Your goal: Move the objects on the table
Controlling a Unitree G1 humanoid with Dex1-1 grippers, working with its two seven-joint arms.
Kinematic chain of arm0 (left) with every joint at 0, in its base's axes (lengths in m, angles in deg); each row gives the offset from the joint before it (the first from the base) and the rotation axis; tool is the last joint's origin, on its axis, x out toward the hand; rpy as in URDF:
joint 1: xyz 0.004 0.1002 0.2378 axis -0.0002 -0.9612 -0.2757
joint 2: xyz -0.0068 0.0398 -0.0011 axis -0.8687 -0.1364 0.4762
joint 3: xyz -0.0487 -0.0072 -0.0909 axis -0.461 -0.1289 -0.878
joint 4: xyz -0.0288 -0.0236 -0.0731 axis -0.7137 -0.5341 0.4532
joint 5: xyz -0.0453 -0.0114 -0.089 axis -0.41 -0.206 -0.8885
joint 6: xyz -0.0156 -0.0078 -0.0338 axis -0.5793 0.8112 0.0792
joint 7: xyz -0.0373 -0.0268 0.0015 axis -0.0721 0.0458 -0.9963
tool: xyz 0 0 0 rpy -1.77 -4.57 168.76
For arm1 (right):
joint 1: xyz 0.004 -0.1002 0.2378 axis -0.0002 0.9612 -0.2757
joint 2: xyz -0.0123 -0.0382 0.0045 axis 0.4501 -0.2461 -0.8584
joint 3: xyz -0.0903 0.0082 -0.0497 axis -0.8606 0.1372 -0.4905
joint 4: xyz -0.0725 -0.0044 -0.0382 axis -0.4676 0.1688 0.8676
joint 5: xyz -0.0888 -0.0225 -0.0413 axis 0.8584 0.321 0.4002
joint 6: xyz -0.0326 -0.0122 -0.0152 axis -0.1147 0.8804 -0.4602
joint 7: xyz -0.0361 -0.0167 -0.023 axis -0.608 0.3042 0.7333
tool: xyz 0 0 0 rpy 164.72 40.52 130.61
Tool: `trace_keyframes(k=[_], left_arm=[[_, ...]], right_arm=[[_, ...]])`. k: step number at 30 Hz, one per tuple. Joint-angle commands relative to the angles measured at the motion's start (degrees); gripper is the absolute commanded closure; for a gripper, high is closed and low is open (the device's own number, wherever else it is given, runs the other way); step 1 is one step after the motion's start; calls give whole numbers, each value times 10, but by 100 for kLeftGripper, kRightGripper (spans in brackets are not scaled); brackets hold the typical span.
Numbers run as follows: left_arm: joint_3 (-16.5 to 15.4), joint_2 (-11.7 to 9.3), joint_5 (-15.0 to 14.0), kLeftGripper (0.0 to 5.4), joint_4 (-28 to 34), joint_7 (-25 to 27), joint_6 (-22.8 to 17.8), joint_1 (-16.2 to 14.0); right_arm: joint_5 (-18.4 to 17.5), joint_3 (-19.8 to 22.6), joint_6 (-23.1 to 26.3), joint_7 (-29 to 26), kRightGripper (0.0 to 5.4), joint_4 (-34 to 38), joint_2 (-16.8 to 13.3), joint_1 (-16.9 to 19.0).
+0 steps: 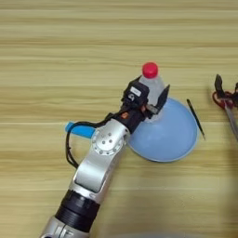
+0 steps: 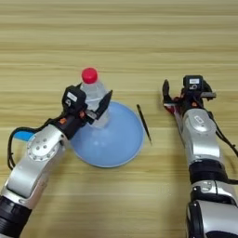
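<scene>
Right eye view shows the left gripper (image 2: 93, 109) with jaws closed around the bottle (image 2: 95, 97), upright over the plate (image 2: 109, 139) rim; right gripper (image 2: 174, 95) jaws spread above the scissors (image 2: 171, 108).

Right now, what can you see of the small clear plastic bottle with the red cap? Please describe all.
The small clear plastic bottle with a red cap is held upright over the far-left rim of the wide light-blue round plate. Its body looks transparent and its round red cap is on. The left gripper holds it around the lower body, black fingers on both sides, so its base is hidden; whether it rests on the plate cannot be told.
</scene>
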Motion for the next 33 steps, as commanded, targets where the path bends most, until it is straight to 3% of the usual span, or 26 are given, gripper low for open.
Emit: trace_keyframes(k=[1,8,17,25,33], left_arm=[[5,6,5,213,9,5,0,3],[12,10,10,213,-35,10,9,8],[-2,14,16,213,-115,7,33,24],[-1,11,19,215,-128,9,45,24],[3,8,28,106,-124,7,45,23]], right_arm=[[0,-3,7,4,0,9,4,-7],[1,-5,9,7,0,12,7,-7],[4,-8,14,11,0,21,12,-5],[4,-11,17,14,0,25,16,-4],[5,-11,17,14,0,26,16,-3]])
